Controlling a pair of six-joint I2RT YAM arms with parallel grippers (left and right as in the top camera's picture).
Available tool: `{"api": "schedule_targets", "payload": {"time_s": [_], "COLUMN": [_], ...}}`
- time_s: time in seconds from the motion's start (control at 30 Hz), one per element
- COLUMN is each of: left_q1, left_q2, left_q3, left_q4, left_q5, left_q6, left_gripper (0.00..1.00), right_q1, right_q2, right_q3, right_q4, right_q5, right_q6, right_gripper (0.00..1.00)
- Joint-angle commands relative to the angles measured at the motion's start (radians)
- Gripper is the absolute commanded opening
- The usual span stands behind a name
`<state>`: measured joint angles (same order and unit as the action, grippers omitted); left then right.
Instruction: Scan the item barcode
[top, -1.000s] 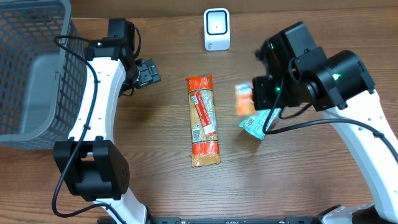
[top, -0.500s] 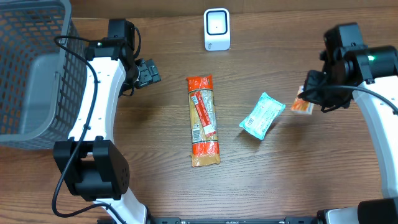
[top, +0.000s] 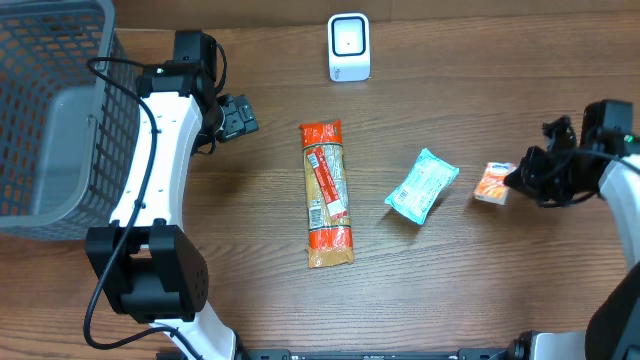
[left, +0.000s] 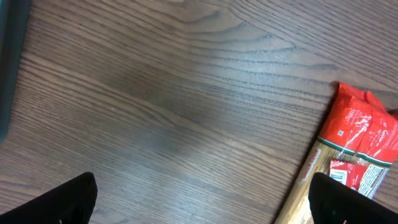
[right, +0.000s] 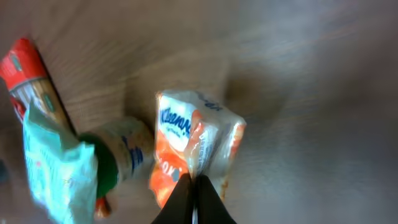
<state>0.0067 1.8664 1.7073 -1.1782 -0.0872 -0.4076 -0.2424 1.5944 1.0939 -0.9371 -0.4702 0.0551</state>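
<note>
Far right of scanner (top: 349, 47): pinching tissue pack (top: 491, 184) by edge in closed right gripper (top: 514, 180), likely keeping barcode face bare. Left of scanner: parked left gripper (top: 240, 118), wide, empty.

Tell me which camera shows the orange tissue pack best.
The right wrist view: the orange tissue pack fills the middle, its print partly legible, pinched by the right gripper. Overhead shows the pack small, at the far right. The left wrist view does not show it.
</note>
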Motion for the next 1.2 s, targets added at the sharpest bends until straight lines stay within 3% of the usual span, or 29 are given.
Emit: {"api": "schedule_targets", "payload": {"time_s": [0.0,0.17,0.37,0.43,0.63,0.73,0.93,1.17], "left_q1": [0.0,-0.001,0.0,0.0,-0.001,0.0,0.0,0.0], "left_q2": [-0.023,-0.023,-0.023,-0.023,-0.023,-0.023,-0.023,-0.023], "left_q3": [0.016,0.016,0.016,0.016,0.016,0.016,0.016,0.016], "left_q4": [0.001,0.001,0.001,0.001,0.001,0.001,0.001,0.001], "left_q5": [-0.001,-0.001,-0.001,-0.001,-0.002,-0.001,-0.001,-0.001], "left_q6": [0.019,0.019,0.019,0.019,0.019,0.019,0.019,0.019], "left_gripper": [1.0,1.0,1.0,1.0,1.0,1.0,1.0,1.0], "right_q1": [0.0,0.0,0.0,0.0,0.0,0.009,0.092,0.234], "right_q2": [-0.006,-0.006,-0.006,-0.006,-0.006,-0.007,-0.008,-0.008], "right_q3": [-0.108,-0.243,-0.305,-0.305,-0.209,-0.106,-0.046,-0.047], "right_q4": [0.115,0.283,0.327,0.32,0.257,0.144,0.043,0.053], "right_q5": [-0.087,-0.093,-0.093,-0.093,-0.19,-0.247,-0.269,-0.194], "right_q6": [-0.006,0.027,0.03,0.031,0.069,0.068,0.103,0.192], "right_gripper": [0.04,0.04,0.05,0.34,0.44,0.44,0.32,0.36]}}
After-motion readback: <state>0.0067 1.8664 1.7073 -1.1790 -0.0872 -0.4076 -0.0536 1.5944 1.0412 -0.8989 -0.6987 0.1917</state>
